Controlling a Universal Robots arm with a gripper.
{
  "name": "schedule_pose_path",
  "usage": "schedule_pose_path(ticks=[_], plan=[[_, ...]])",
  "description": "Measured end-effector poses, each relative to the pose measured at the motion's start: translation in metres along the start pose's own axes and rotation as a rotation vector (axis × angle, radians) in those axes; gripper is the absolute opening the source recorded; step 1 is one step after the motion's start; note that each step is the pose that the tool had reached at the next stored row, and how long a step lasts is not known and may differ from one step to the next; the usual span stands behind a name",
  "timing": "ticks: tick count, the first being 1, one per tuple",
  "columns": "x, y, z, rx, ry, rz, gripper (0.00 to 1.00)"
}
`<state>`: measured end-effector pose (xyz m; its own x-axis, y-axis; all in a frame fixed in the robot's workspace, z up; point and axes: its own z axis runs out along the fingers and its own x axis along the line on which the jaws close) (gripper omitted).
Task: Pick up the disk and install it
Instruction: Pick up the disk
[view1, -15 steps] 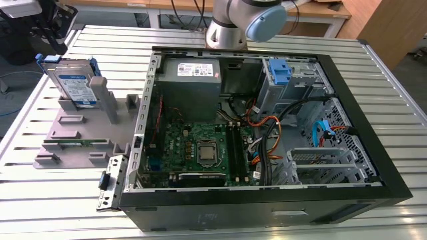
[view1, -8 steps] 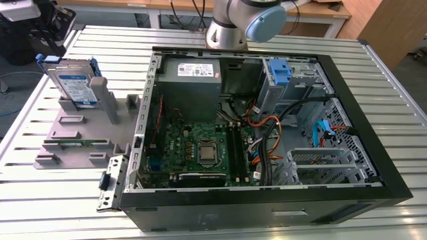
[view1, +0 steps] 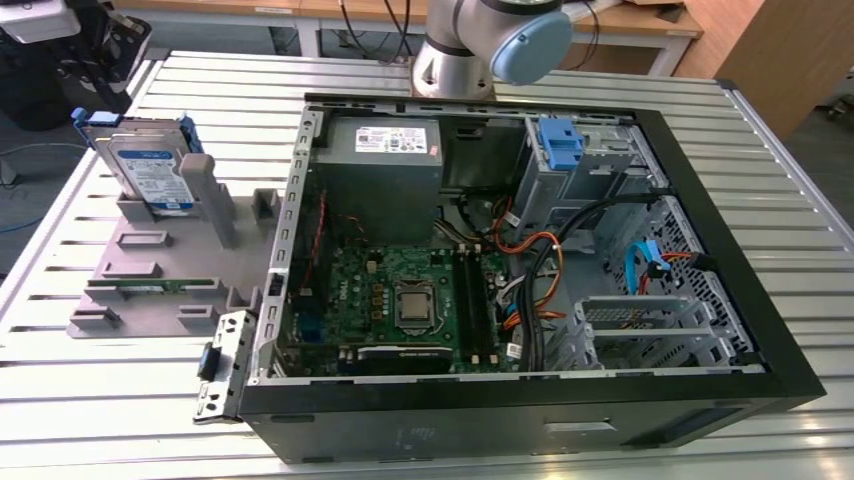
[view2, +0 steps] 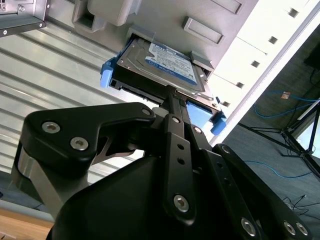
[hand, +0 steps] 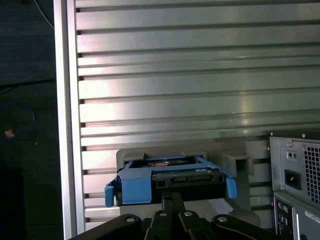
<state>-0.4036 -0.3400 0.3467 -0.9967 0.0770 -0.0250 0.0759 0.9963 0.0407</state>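
So here's where I'm at: my gripper has its fingers pressed together with nothing pinched between them. The disk is dead ahead of my fingertips in both wrist views, blue bracket edge toward me. From these angles I honestly can't tell if my tips are touching it or just lined up with it. In the exterior view the disk stands on edge in a grey holder on the slatted metal table, label facing out. It's just beside the open computer case, on the exterior view's left. The back of the case sits off to one side of my gripper.
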Motion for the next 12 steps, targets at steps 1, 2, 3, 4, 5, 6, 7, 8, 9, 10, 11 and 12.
schedule_pose_path(ticks=[1,2,3,4,5,6,7,8,9,10,11,12], plan=[[0.0000,0.0000,0.0000,0.0000,0.0000,0.000,0.11],[0.0000,0.0000,0.0000,0.0000,0.0000,0.000,0.11],[0.0000,0.0000,0.0000,0.0000,0.0000,0.000,0.11],[0.0000,0.0000,0.0000,0.0000,0.0000,0.000,0.11],[0.0000,0.0000,0.0000,0.0000,0.0000,0.000,0.11],[0.0000,0.0000,0.0000,0.0000,0.0000,0.000,0.11],[0.0000,0.0000,-0.0001,0.0000,0.0000,0.000,0.11],[0.0000,0.0000,-0.0010,0.0000,0.0000,0.000,0.11],[-0.0001,0.0001,-0.0022,0.0000,0.0000,0.000,0.11],[-0.0001,0.0001,-0.0027,-0.0001,-0.0001,0.000,0.11],[-0.0001,0.0001,-0.0026,-0.0002,-0.0003,0.000,0.11],[-0.0001,0.0001,-0.0026,-0.0003,-0.0004,0.000,0.11]])
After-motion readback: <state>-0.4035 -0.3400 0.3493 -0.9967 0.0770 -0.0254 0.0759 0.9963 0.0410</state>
